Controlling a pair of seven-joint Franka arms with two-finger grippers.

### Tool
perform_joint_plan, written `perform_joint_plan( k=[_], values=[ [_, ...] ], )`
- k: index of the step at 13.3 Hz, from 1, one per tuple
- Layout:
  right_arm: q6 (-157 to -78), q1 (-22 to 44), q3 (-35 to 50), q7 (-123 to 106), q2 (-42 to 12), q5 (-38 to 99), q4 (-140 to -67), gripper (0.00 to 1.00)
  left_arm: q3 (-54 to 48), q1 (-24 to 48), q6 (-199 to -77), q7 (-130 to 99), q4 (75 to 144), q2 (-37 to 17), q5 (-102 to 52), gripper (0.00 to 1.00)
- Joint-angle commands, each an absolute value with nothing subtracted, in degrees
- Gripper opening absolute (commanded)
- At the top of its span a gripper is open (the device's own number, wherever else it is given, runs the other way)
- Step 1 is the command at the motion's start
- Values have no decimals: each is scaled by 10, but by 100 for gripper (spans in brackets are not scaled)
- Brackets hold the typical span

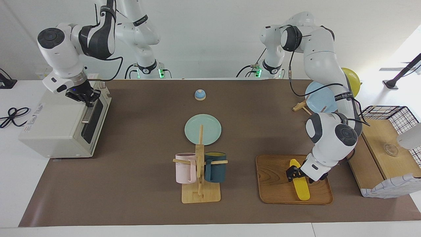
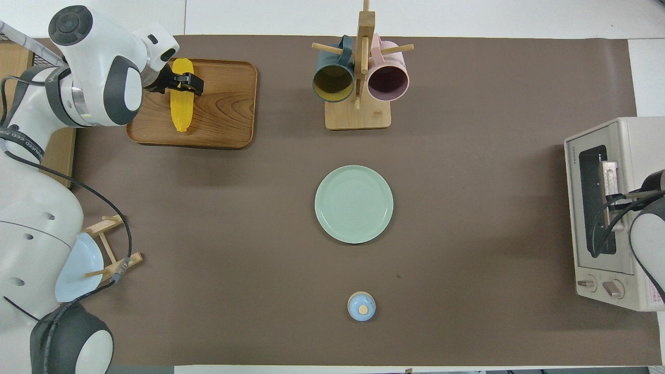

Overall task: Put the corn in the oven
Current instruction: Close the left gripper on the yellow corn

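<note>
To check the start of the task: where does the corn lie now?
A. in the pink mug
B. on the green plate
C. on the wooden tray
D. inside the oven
C: the corn lies on the wooden tray, with the left hand at it.

**Two high cameras, half a turn apart**

The facing camera sits high across the table [image 1: 138,184], looking back at both arm bases along the frame's top. The overhead camera looks steeply down from the robots' end. Both take in the whole brown mat, the green plate [image 1: 203,129] at centre frame.
</note>
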State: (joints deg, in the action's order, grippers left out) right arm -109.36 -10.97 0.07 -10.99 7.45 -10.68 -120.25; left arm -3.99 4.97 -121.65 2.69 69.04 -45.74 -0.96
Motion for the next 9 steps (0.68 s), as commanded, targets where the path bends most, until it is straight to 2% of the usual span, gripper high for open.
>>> perform_joint_plan(
  k=[1,3,4,6,9],
  values=[
    [-1108,-117,6,-120,70,-115,-1211,0,-40,51,-1223,33,686,-461,8,57],
    [-1110,-117,6,-119,64,-109,-1215,0,-39,51,-1219,31,686,-460,9,17],
    [-1115,-116,7,-118,61,-109,-1216,0,-40,51,-1219,31,686,-459,4,0],
    [-1118,-108,7,-116,58,-101,-1216,0,-40,51,-1210,27,688,-444,-6,0],
    [-1122,-92,7,-106,47,-73,-1216,0,-41,59,-1126,-29,734,-358,-24,0]
  ],
)
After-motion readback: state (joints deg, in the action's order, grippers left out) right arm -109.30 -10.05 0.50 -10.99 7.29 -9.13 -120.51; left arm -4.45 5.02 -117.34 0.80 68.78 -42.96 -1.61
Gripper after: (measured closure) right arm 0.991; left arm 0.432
